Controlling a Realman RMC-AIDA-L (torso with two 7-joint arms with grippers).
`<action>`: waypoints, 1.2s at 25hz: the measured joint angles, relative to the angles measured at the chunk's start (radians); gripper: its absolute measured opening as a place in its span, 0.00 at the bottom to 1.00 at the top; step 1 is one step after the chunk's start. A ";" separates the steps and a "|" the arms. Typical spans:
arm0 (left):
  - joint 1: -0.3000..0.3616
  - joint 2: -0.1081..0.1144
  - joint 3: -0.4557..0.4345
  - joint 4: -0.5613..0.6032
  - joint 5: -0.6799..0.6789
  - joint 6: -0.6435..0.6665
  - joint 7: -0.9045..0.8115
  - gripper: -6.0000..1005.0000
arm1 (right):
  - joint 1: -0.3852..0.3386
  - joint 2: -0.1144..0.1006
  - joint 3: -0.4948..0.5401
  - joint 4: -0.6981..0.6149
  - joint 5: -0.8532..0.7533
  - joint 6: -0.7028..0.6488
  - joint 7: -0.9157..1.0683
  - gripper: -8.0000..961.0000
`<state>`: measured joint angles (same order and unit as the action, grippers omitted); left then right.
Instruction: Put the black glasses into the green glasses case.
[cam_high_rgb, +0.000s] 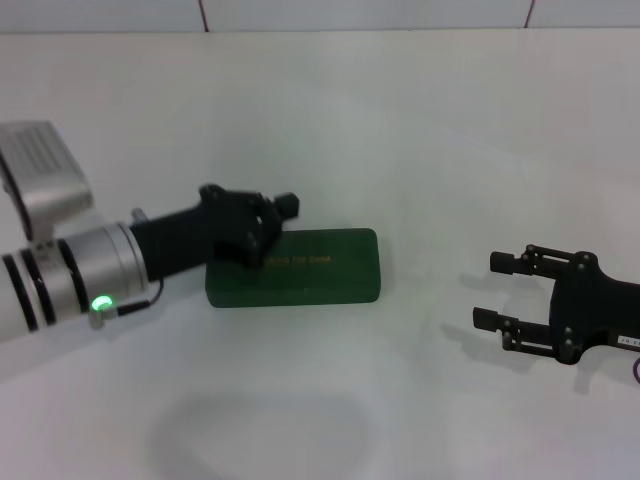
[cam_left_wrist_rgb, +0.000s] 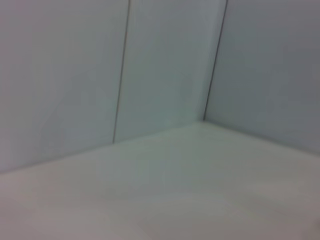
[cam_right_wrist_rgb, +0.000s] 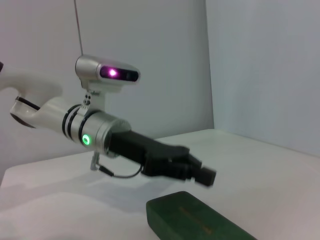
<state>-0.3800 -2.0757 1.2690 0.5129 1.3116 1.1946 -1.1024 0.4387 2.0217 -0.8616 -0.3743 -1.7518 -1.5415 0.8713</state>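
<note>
The green glasses case lies shut and flat on the smooth white table, a dark green rectangular clamshell with rounded corners, a matte hard shell and a short line of small gold lettering along its lid; in the right wrist view the same case shows as a low slab with softly bevelled edges. No glasses show in any view. The left gripper hangs just above the case's left end, its black, blocky fingers reaching over the lid's upper left corner; whether they touch the lid cannot be told, but they are almost together. Behind it the left arm runs back from the case as a matte black forearm into a ribbed, brushed-silver cuff with a glowing green ring light, and the right wrist view shows the left gripper poised a little above the case. The right gripper sits well to the right of the case, low over the table, its two slim black fingers spread apart with nothing between them, pointing toward the case. The left wrist view shows only bare table and pale wall panels.
</note>
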 joint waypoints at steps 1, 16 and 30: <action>-0.005 0.003 -0.012 -0.002 0.000 0.002 -0.014 0.11 | 0.000 0.000 0.000 0.000 0.000 0.000 0.000 0.71; -0.016 0.056 -0.108 -0.008 0.045 -0.093 -0.139 0.19 | 0.037 -0.004 0.006 -0.010 0.004 0.025 0.013 0.71; 0.052 0.110 -0.114 0.040 0.075 0.121 -0.104 0.63 | 0.054 -0.006 0.005 -0.016 0.052 0.047 0.014 0.71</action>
<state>-0.3281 -1.9652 1.1546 0.5534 1.3865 1.3160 -1.2066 0.4929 2.0155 -0.8566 -0.3905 -1.7003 -1.4941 0.8851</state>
